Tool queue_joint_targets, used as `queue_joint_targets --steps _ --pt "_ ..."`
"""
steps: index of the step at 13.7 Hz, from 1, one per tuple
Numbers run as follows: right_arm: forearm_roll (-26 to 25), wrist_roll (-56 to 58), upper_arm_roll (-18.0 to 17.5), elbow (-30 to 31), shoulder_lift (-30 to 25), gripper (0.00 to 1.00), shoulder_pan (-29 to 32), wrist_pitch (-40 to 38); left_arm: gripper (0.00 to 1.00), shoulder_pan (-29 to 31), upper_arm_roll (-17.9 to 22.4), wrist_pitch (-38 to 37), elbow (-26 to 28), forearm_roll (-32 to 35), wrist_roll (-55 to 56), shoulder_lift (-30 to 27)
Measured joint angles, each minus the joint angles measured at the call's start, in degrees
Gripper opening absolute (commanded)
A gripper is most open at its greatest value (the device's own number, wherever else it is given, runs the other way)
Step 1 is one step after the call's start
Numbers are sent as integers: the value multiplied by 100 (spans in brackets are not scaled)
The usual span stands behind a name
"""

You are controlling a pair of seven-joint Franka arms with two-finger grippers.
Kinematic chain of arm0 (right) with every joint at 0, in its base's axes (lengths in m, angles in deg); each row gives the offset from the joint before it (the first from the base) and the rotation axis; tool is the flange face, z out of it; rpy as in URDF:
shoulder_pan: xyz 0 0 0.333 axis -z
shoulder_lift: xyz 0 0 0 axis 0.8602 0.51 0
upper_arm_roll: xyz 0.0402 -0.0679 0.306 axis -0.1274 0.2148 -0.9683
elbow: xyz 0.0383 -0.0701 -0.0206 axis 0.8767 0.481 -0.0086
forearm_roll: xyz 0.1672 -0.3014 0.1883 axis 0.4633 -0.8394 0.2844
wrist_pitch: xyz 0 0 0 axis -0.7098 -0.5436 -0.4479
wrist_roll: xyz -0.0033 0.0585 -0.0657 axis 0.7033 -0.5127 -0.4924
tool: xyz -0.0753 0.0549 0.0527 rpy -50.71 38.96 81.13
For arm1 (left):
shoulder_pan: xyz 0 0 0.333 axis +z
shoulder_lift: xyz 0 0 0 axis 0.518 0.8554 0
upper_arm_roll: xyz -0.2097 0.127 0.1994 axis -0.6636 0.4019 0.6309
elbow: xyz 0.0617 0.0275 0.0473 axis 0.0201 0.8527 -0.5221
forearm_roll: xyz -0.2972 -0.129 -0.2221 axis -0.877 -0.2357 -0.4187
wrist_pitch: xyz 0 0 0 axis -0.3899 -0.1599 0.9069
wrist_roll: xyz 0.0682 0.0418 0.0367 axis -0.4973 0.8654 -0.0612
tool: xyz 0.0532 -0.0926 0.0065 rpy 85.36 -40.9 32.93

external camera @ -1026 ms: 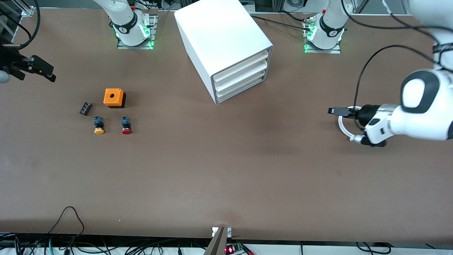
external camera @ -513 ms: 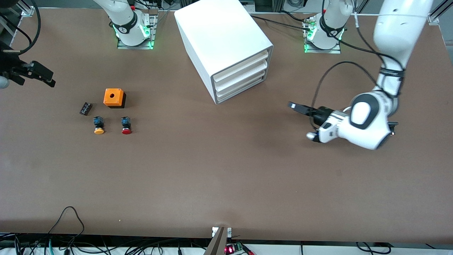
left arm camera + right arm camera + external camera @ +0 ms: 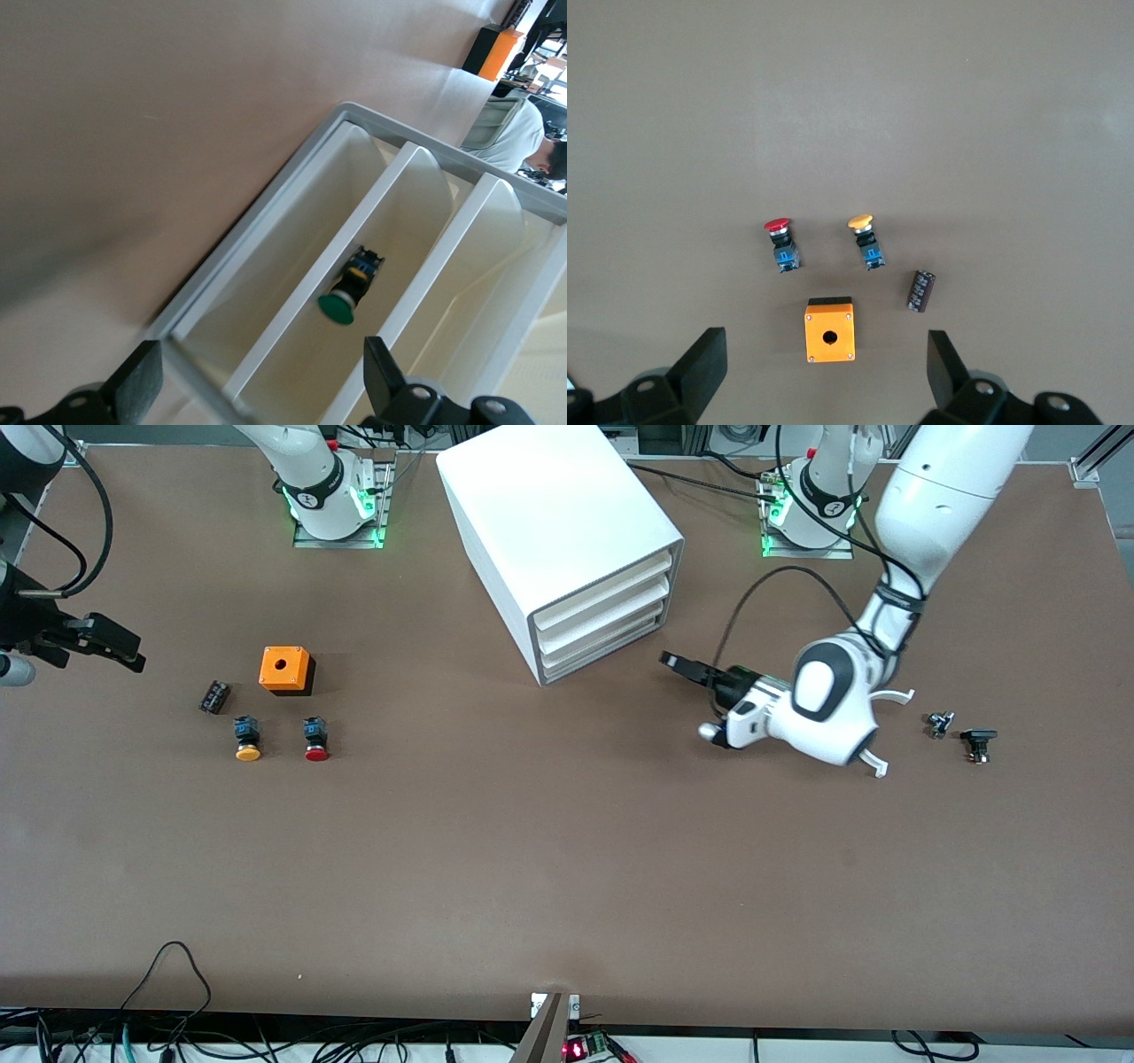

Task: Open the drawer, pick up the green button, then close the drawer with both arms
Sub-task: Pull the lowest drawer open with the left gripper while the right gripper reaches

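From a high camera facing the arm bases, we look down on the whole worktop (image 3: 567,850), with the white cabinet (image 3: 558,540) near its upper middle. From the left wrist, we look closely, at a tilt, into the cabinet's drawer (image 3: 354,292) fronts; this cabinet is what that view shares with the overhead one. From the right wrist, we look straight down from farther off on the orange box (image 3: 829,330), the red-capped button (image 3: 780,243) and the yellow-capped button (image 3: 866,237), a group also seen overhead toward the right arm's end. The two wrist views appear to share only the orange box, glimpsed at a corner of the left one.
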Motion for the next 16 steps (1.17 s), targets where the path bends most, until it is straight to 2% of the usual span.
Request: queue_joint_targets --steps 4,7,9,11,12,16 --pt "0 0 11 -37 32 100 9 -1 100 -237 -398 688 358 -211 -10 0" --pt "0 0 2 -46 192 100 2 2 98 -385 -508 842 546 -526 -11 0" --pt "0 0 2 -77 262 100 2 1 76 -451 -515 863 655 -649 -12 0" --pt "0 0 1 -87 285 100 2 -5 37 -465 -545 864 760 -670 -12 1" --pt "0 1 0 -87 289 100 2 -26 24 -466 -559 866 804 -675 -12 3" --pt "2 24 -18 -88 386 100 -83 -131 0 -472 -685 871 870 -690 -19 33"
